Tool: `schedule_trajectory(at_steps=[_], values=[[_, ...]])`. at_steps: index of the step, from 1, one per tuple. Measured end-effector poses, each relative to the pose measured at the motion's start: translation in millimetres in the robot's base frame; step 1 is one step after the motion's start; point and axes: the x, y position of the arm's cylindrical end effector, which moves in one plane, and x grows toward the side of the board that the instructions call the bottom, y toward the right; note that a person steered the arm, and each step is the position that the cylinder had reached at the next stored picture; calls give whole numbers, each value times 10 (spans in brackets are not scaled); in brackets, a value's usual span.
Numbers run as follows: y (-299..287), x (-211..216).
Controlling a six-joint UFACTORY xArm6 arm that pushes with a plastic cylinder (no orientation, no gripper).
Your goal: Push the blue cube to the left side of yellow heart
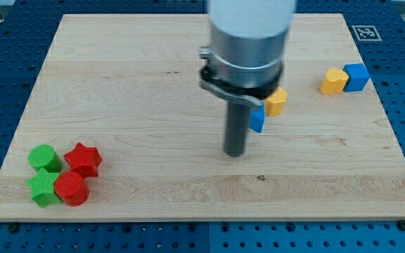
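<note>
Clawless, my tip [235, 153] beside a half-hidden blue block [257, 120] should circle right of the blue cube [356, 76], skirting the yellow heart [334, 81].

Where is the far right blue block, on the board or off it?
On the board. The blue block rests on the wood near the board's right edge, touching a yellow block on its left.

The wooden board [153, 70] carries eight blocks: two blue, the cube [356, 76] at 2 o'clock and a partly hidden one [257, 119] near centre; two yellow [334, 81] [277, 102]; two green [43, 157] [43, 187] and two red [83, 159] [71, 189] at 8 o'clock.
</note>
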Motion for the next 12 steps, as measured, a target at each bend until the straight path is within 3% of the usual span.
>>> schedule_trajectory(at_steps=[2, 5, 6, 9, 11, 12], values=[[1261, 36], [2216, -1117], [2235, -1446], [1898, -1647], [2098, -2265], [1905, -2241]])
